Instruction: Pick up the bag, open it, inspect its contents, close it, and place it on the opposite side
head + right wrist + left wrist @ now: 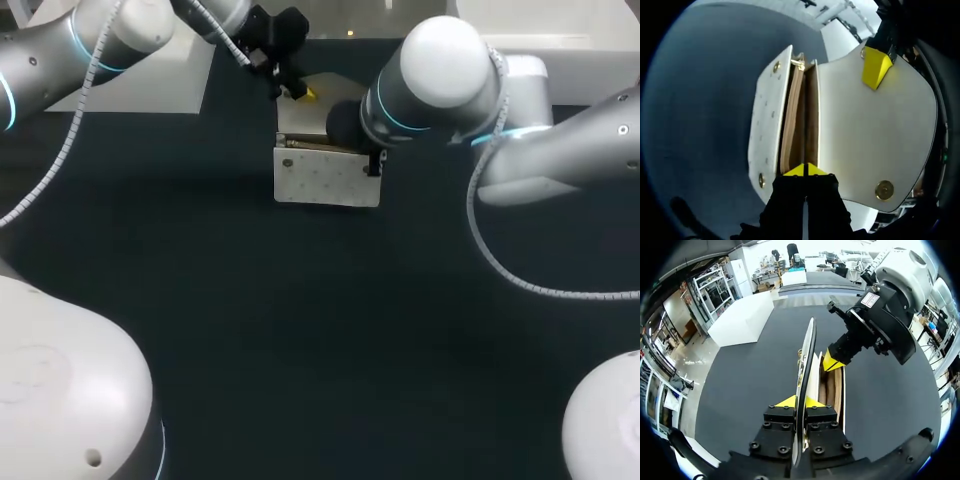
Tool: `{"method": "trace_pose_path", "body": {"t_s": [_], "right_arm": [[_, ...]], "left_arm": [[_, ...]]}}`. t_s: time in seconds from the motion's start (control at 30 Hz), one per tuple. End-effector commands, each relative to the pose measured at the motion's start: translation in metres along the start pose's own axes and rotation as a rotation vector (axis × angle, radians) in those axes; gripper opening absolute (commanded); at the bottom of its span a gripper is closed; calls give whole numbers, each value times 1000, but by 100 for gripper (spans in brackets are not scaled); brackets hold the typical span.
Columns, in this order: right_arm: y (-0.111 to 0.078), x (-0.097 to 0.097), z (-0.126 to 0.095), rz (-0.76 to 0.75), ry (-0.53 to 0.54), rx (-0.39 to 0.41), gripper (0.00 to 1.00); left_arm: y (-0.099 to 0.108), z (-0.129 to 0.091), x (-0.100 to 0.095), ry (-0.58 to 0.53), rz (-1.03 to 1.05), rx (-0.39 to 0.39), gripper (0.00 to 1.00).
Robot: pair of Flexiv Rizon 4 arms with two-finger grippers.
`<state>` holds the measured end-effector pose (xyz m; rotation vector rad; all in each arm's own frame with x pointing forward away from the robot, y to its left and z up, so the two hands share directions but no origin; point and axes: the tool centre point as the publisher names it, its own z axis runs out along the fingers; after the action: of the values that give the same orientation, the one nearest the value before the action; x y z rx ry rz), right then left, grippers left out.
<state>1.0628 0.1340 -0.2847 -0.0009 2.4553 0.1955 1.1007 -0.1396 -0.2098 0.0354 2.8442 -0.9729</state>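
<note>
Left gripper (800, 403): yellow tips pressed together on the free edge of the raised flap (865, 125) of the bag (327, 178). The flap is pinched from both sides and appears edge-on in the left wrist view. Right gripper (803, 170): tips likewise almost closed, clamped on the thin rear wall at the bag's mouth, just beside the tan lining (790, 130). The mouth stands open as a narrow gap between the white front panel (765, 125) and the rear wall; nothing inside can be made out. A round gold snap (884, 190) shows on the flap's inner face, near one corner. In the head view the bag is at the far middle of the dark table (300, 330), dotted front panel toward the camera, flap lifted behind it. Whether its base touches the table cannot be told. The left arm enters from the far left, the right arm from the right, its wrist covering the bag's right rear corner
</note>
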Motion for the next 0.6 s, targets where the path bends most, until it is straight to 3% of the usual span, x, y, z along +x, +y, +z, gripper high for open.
{"method": "trace_pose_path", "body": {"t_s": [0.03, 0.6], "right_arm": [[0, 4, 2, -3, 0, -1, 0], [5, 3, 10, -22, 10, 12, 0]], "left_arm": [[0, 2, -3, 12, -3, 16, 0], [-5, 1, 7, 23, -4, 35, 0]]}}
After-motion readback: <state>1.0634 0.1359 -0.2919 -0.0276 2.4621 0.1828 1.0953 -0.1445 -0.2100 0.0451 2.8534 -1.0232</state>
